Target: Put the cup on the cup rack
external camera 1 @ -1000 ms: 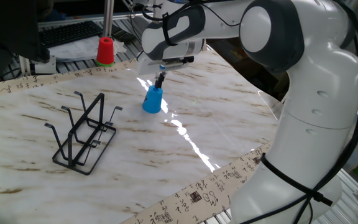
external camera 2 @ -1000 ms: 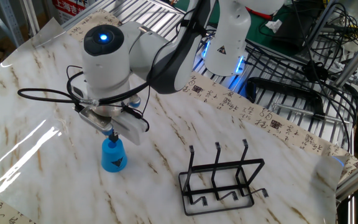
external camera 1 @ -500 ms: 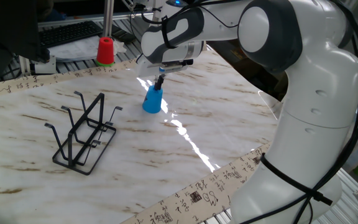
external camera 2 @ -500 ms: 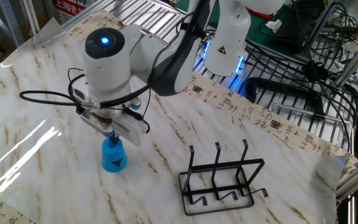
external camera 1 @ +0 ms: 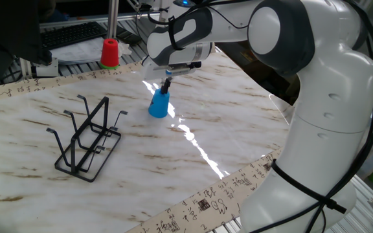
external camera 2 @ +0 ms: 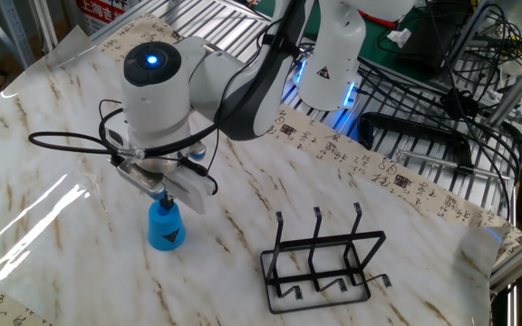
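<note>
Gripper (external camera 1: pixel 166 84) is sitting right over the cup (external camera 1: pixel 159 104), fingers already shut at its narrow top, as far as I'm seeing. Cup is standing wide-end down on the table (external camera 1: pixel 193 155), well apart from the rack (external camera 1: pixel 86 139).

The cup (external camera 1: pixel 159 105) (external camera 2: pixel 166 226) is small, bright blue plastic, tapered, standing upside down on the desk (external camera 1: pixel 193 162) (external camera 2: pixel 53 136) with its wide mouth down and its narrow stepped end up. The cup rack (external camera 1: pixel 87 138) (external camera 2: pixel 324 261) is thin black wire: a rectangular base, an A-shaped frame and upturned side pegs. It stands upright with no cup on it, well apart from the cup.
</note>
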`<state>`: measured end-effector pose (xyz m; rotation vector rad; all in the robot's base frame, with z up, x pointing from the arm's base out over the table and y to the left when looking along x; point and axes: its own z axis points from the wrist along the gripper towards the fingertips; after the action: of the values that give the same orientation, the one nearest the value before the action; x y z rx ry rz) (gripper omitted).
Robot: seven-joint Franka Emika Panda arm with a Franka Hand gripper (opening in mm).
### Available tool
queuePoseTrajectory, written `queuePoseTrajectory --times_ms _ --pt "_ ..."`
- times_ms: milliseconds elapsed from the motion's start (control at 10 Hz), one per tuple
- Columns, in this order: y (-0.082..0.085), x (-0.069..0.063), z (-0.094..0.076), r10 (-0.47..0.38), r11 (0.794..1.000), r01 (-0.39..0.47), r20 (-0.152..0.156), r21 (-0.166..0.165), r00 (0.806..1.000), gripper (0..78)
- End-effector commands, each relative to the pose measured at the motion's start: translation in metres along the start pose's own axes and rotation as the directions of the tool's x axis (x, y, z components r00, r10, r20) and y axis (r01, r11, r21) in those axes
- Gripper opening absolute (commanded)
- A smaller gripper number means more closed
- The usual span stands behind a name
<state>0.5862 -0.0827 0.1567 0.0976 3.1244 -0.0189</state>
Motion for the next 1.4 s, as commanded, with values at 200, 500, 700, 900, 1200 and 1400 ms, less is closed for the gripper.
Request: queuePoseTrajectory --times_ms 200,500,700,900,1200,1400 --pt "-0.0003 -0.0009 -0.0013 0.003 1.0 -0.003 0.002 0.003 1.0 77.4" --pt "-0.0003 -0.0009 -0.0013 0.003 1.0 -0.003 0.002 0.003 1.0 77.4" --pt "-0.0003 -0.0009 -0.0013 0.003 1.0 -0.003 0.002 0.003 1.0 77.4" --pt "-0.0003 -0.0009 -0.0013 0.003 1.0 -0.003 0.002 0.003 1.0 77.4" --pt "-0.0003 -0.0009 -0.0013 0.003 1.0 -0.003 0.002 0.003 1.0 77.4" --pt "-0.0003 -0.0009 -0.0013 0.003 1.0 -0.003 0.002 0.003 1.0 77.4"
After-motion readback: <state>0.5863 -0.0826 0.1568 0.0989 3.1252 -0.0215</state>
